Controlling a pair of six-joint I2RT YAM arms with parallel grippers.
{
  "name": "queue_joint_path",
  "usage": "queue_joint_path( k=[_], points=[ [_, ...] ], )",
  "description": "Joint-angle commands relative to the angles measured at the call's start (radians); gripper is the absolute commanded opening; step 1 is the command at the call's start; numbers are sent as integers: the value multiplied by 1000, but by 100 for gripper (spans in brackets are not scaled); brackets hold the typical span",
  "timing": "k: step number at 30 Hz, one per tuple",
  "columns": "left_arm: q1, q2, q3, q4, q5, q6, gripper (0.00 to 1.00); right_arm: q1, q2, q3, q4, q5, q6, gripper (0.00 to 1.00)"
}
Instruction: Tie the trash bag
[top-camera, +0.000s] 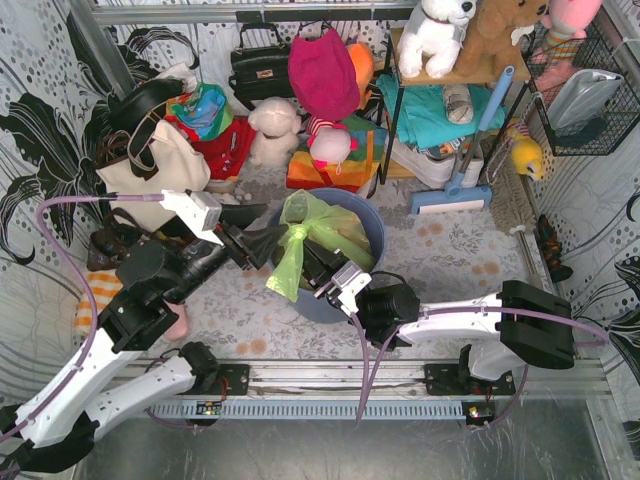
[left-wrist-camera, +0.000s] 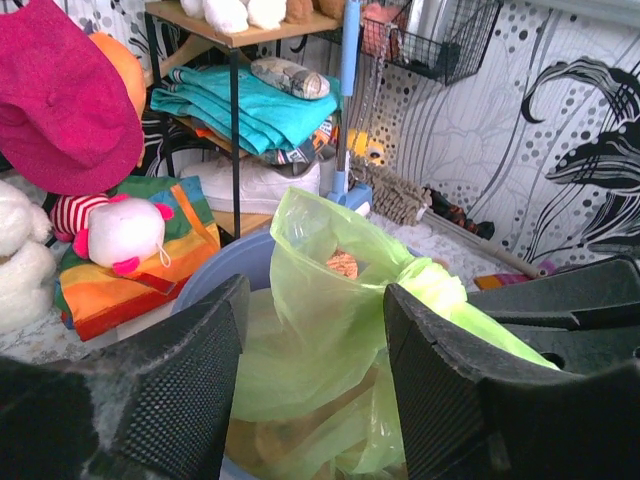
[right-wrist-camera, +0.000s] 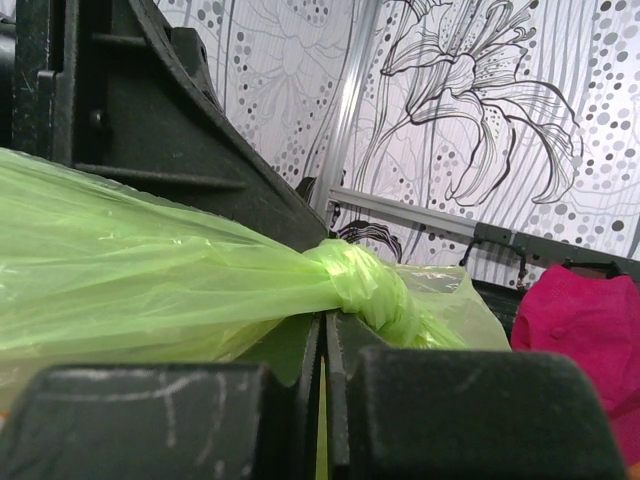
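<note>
A low shelf with a tan wooden board and thin black metal legs (top-camera: 462, 74) stands at the far right of the worktop (top-camera: 450, 245), whose pale cloth cover, printed with grey flowers and faded orange spots, spreads out in front of it. White walls papered with large black lilies and dots (top-camera: 40, 120) rise behind and to either side of the shelf, and a black wire basket (top-camera: 600, 137) hangs on the wall just right of it. The light is bright and even.

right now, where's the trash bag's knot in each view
top external: knot at centre, over the blue-grey bin
left wrist: knot right of centre, above the left pincer's right-hand finger
right wrist: knot at centre, just above the right pincer, shut on the trash bag
shared: magenta cloth, in all three
</note>
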Motion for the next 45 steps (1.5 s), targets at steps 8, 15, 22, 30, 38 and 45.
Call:
queue_joint_path(
  k=[8, 15, 22, 30, 38, 45],
  points=[
    [-4, 18, -43, 73, 97, 33, 65, 5, 6, 20, 111, 42, -43, 0],
    [-4, 50, -27, 46, 226, 28, 25, 5, 24, 50, 112, 62, -80, 0],
    [-4, 42, -30, 17, 306, 9, 0, 5, 48, 95, 109, 62, -130, 0],
    [-4, -8, -35, -10, 257, 2, 0, 5, 58, 116, 108, 114, -225, 0],
    [-4, -31, -61, -8, 104, 1, 7, 5, 15, 94, 109, 108, -230, 0],
    [-4, -7, -68, 33, 90, -8, 56, 5, -16, 67, 109, 82, -210, 0]
  ],
)
